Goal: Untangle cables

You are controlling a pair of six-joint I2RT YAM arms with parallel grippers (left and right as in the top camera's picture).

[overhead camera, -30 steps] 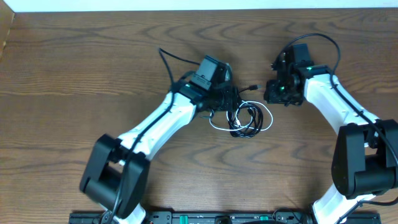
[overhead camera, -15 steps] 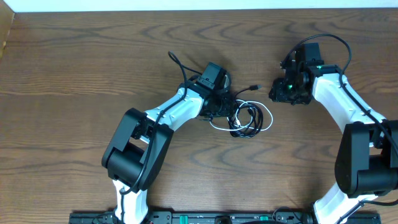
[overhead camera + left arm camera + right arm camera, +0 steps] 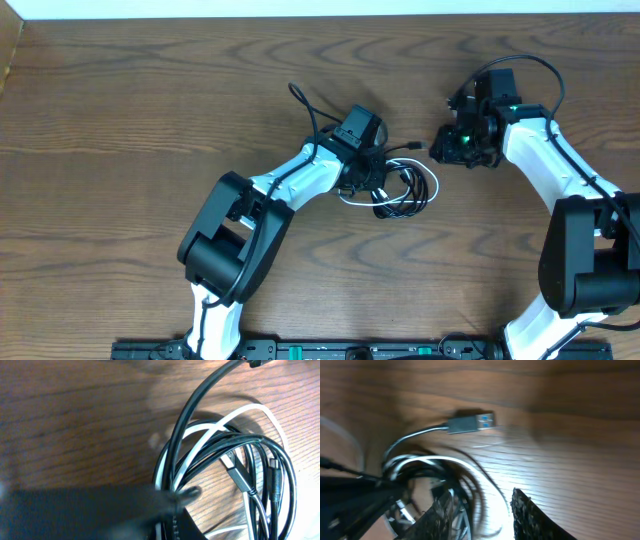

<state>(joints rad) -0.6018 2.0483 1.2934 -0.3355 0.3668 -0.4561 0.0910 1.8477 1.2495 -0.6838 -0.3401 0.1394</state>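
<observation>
Glossy, smooth plastic-sheathed cables (image 3: 235,437), black and white, on a matt, grained brown wooden table (image 3: 150,100).

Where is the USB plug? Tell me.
In the overhead view, the USB plug lies at the far edge of the cable tangle, between the left gripper and right gripper.

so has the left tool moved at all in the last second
Yes. In the overhead view the left tool has lowered toward the table, further onto the cables.
</observation>
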